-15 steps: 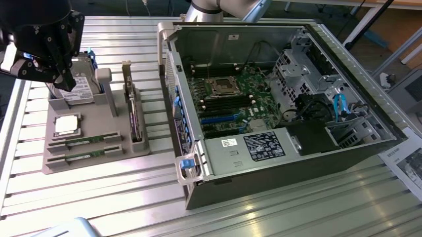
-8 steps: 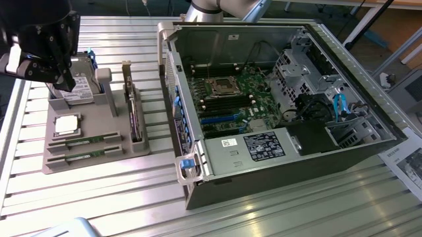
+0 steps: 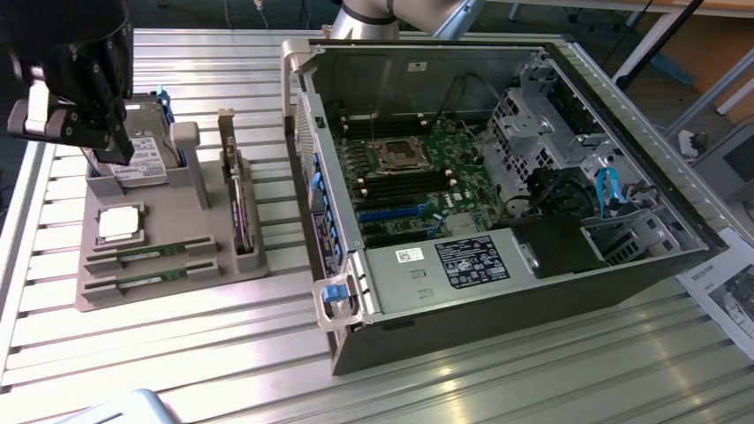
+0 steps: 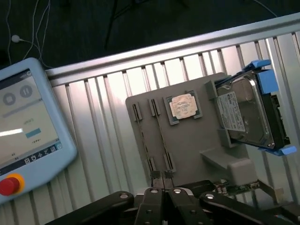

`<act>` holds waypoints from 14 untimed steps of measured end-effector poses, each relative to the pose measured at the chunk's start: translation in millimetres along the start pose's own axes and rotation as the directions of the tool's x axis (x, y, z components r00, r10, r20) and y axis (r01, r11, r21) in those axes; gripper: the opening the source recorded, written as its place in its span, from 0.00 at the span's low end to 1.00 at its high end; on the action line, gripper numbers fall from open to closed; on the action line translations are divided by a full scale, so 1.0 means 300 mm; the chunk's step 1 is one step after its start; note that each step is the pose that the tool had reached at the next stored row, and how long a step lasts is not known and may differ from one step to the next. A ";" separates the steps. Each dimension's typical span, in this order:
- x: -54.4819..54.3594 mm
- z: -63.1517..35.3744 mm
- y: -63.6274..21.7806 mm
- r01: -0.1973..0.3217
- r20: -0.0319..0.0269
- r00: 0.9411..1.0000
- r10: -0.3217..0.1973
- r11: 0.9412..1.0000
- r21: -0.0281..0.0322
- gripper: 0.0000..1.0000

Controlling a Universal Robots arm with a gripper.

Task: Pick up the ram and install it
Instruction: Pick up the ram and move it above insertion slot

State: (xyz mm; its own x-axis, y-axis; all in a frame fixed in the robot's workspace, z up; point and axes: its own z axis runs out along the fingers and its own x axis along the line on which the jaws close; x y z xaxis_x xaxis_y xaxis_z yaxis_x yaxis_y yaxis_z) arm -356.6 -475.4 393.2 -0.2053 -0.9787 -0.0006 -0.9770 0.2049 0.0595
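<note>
Hand (image 4: 164,193) hung clenched on nothing above the grey tray (image 3: 177,221) on the desk (image 3: 177,353), where both ram sticks (image 3: 154,253) sat slotted beside the processor (image 3: 120,223).

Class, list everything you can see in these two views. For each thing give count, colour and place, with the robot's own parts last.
thin green ram sticks: two, green, side by side in the holder's slots
square silver processor chip: one, silver, in the holder's recess
metal hard drive with blue rails: one, silver and blue, on edge in the holder
dark expansion card: one, dark, on edge, holder's case side
grey plastic holder: one, grey, exterior view's left
open black computer case: one, black, exterior view's right
light blue teach pendant: one, beside the holder
slatted aluminium table: one, silver, underneath
black gripper: one, shut, above the holder
</note>
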 end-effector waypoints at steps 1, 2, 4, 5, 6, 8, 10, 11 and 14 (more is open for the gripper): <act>0.000 0.000 0.000 0.013 -0.001 1.000 -0.013 1.000 0.000 0.10; 0.000 0.000 0.000 0.027 -0.002 1.000 -0.027 1.000 0.000 0.10; 0.000 0.000 0.000 0.064 -0.004 0.998 -0.064 0.998 0.000 0.10; 0.000 0.000 0.000 0.085 -0.005 0.996 -0.085 0.996 0.000 0.10; 0.000 0.000 0.000 0.101 -0.006 0.995 -0.101 0.995 0.000 0.10; 0.000 0.000 0.000 0.131 -0.008 0.991 -0.131 0.991 -0.001 0.10; 0.000 0.000 0.000 0.154 -0.009 0.988 -0.154 0.988 -0.001 0.10; 0.000 0.000 0.000 0.167 -0.010 0.986 -0.167 0.986 -0.001 0.10; 0.000 0.000 0.000 0.203 -0.012 0.979 -0.203 0.979 -0.001 0.10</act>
State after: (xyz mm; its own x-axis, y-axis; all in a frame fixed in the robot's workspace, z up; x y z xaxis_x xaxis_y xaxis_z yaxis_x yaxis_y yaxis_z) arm -356.6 -475.4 393.2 -0.0017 -1.0000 -0.0006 -0.9982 0.0017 0.0595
